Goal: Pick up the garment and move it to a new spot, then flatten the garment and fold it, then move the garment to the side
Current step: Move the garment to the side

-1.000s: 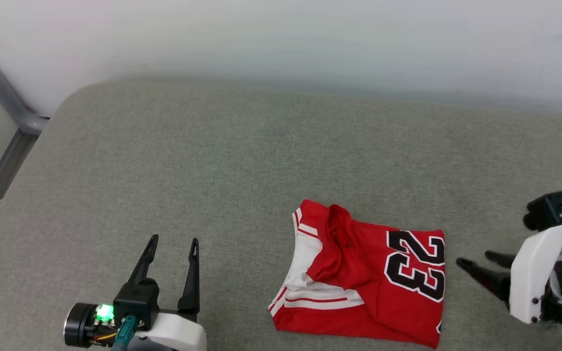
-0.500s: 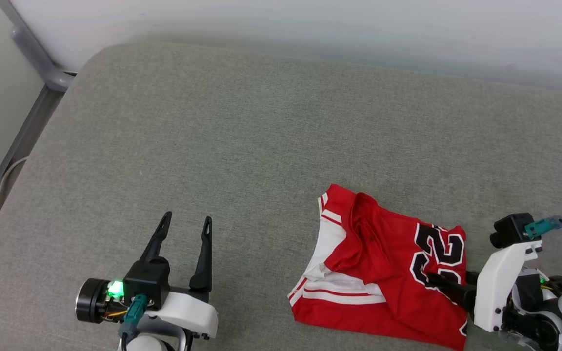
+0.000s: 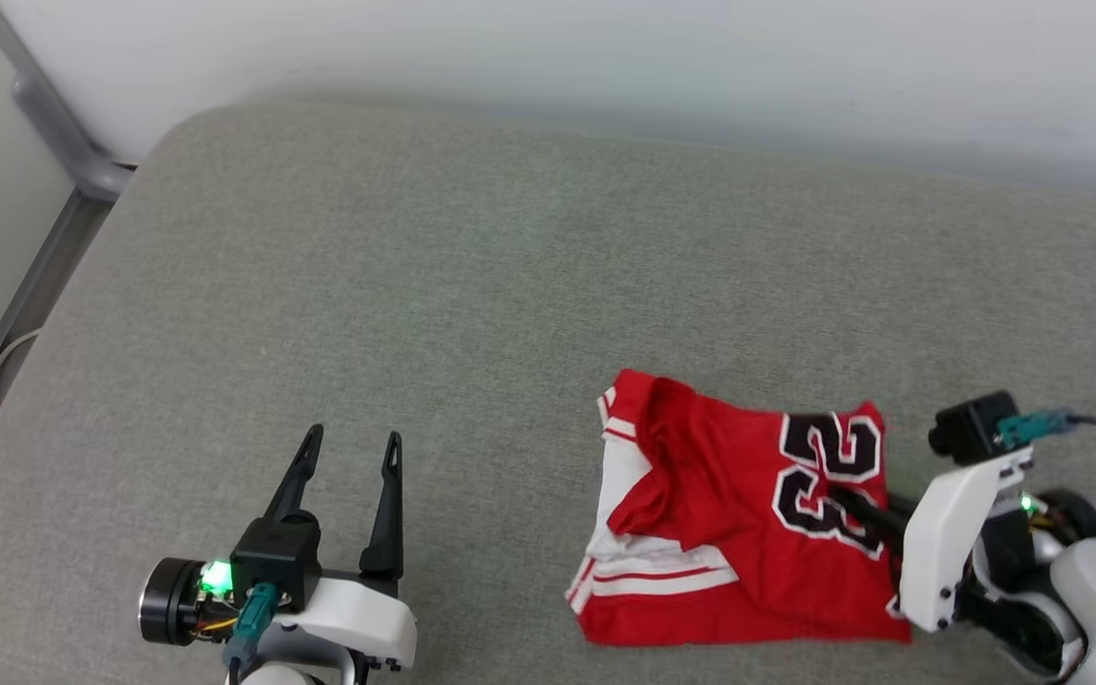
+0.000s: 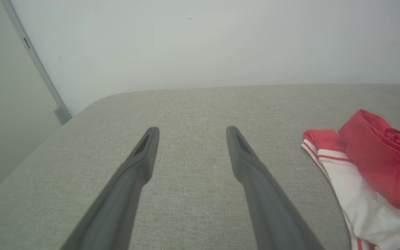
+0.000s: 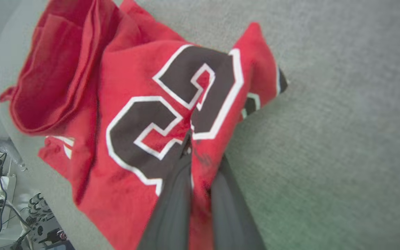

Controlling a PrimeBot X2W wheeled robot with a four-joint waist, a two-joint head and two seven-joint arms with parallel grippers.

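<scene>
The garment (image 3: 729, 533) is lying on the near right part of the grey cushion (image 3: 415, 285), bunched rather than flat. Its red body is facing up and a black number 23 (image 3: 824, 480) edged in white is showing on the side nearest the cushion's right end. A white sleeve (image 3: 619, 476) with red stripes is lying along the side that faces the cushion's middle, and a loose red fold is rising above it.

I am closing my right jaws tight on the garment. Their dark fingers (image 3: 867, 504) are reaching in from the cushion's right end and crossing the number. In my right wrist view the fingers (image 5: 172, 201) are sitting narrow, with a ridge of red cloth (image 5: 134, 86) pinched between them right at the number (image 5: 186, 90), and bare cushion (image 5: 342, 104) is running alongside.

I am holding my left jaws wide and empty above the cushion's near left part, well apart from the garment. Their fingers (image 3: 386, 514) are pointing toward the cushion's far edge. In my left wrist view the two fingers (image 4: 252, 173) are standing spread over plain grey fabric (image 4: 193, 104), with the garment's sleeve and red fold (image 4: 377, 163) off toward the cushion's right.

A pale wall (image 3: 605, 57) is standing beyond the cushion's far edge, and a grey rail (image 3: 44, 124) is running past its far left corner.
</scene>
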